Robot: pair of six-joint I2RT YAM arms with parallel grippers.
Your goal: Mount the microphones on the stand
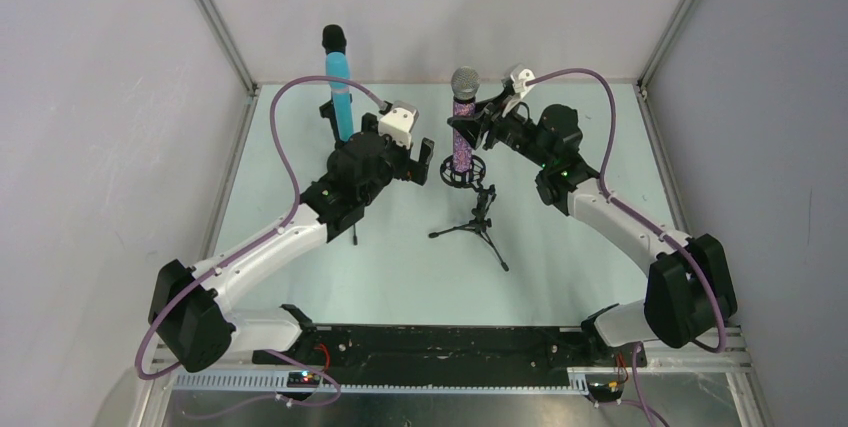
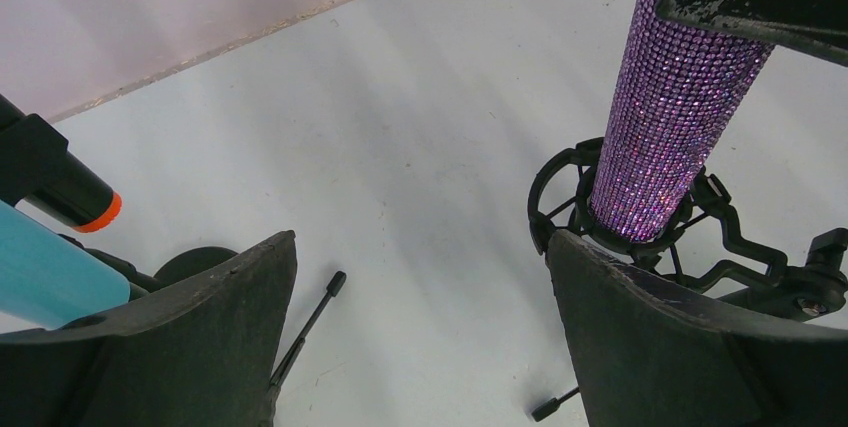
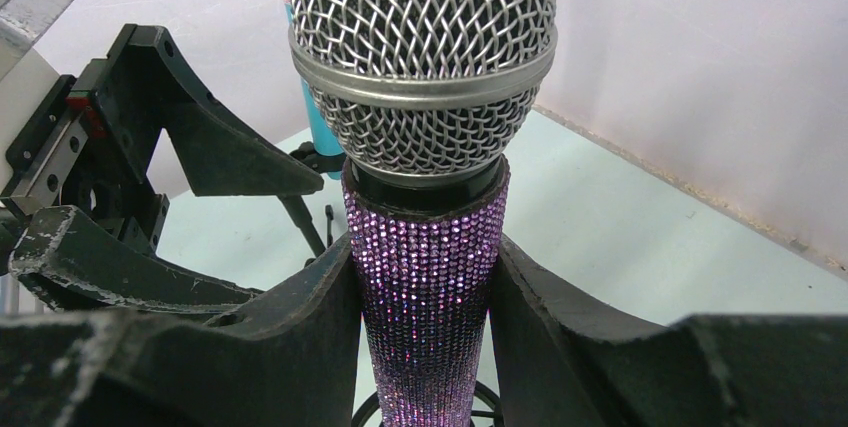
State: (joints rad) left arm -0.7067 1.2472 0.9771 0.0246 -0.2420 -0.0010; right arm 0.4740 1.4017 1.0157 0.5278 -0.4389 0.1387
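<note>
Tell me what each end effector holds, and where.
Right end effector: purple microphone, by its upper body below the mesh head. Left end effector: nothing.

Walled in on three sides by plain white panels (image 1: 430, 7) (tinged lilac), framed with grey metal corner posts (image 1: 212, 19), floored by a pale mint desk (image 1: 400, 267), evenly lit

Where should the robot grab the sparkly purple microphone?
Grip the purple microphone on its straight glittery barrel, just under the mesh head, coming level from the right side. It stands nearly upright in the stand, and the bulging round head would probably slip between the jaws.
</note>
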